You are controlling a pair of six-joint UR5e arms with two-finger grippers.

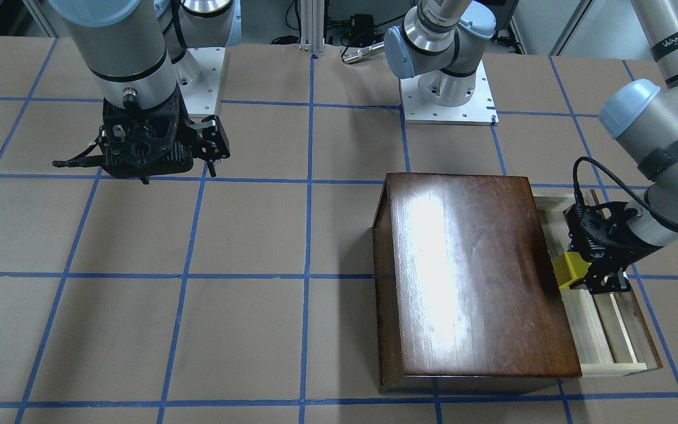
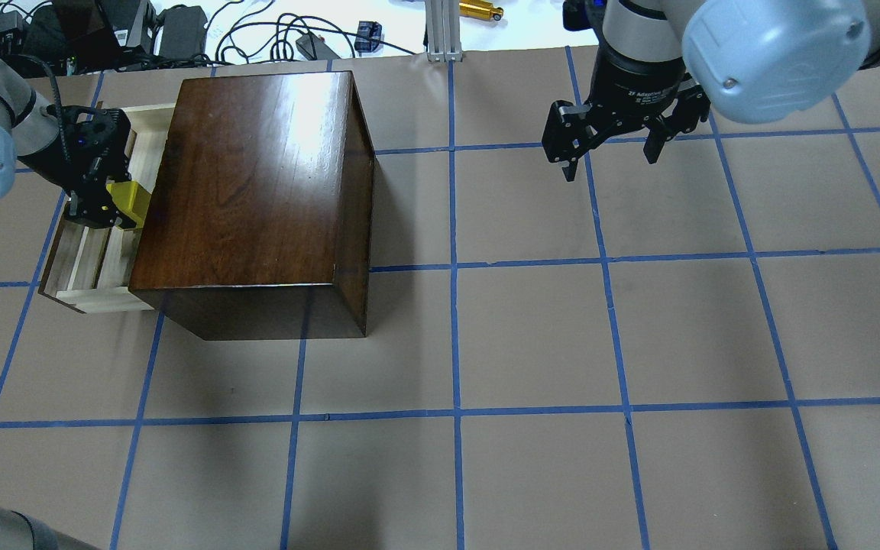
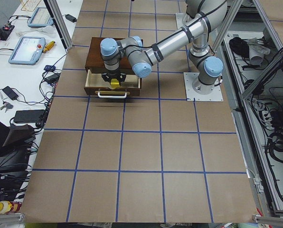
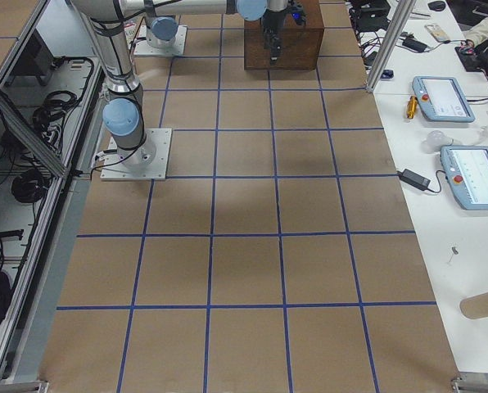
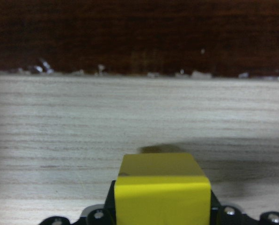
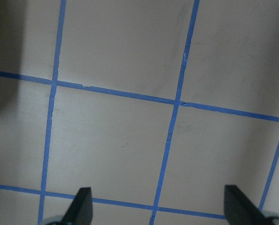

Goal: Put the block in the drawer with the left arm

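The yellow block (image 1: 570, 271) is held in my left gripper (image 1: 595, 281), which is shut on it low over the open drawer (image 1: 604, 341) of the dark brown wooden box (image 1: 468, 277). In the overhead view the block (image 2: 128, 200) and left gripper (image 2: 100, 214) sit over the drawer (image 2: 88, 263) beside the box (image 2: 257, 191). The left wrist view shows the block (image 5: 160, 187) just above the pale drawer floor (image 5: 130, 117). My right gripper (image 2: 609, 149) is open and empty, far from the box, over the bare table (image 6: 158, 220).
The table is brown paper with a blue tape grid. The drawer's dark front panel with its handle (image 3: 112, 94) faces the table's left end. Arm bases (image 1: 448, 100) stand at the table's rear. Cables and devices (image 2: 180, 30) lie beyond the far edge.
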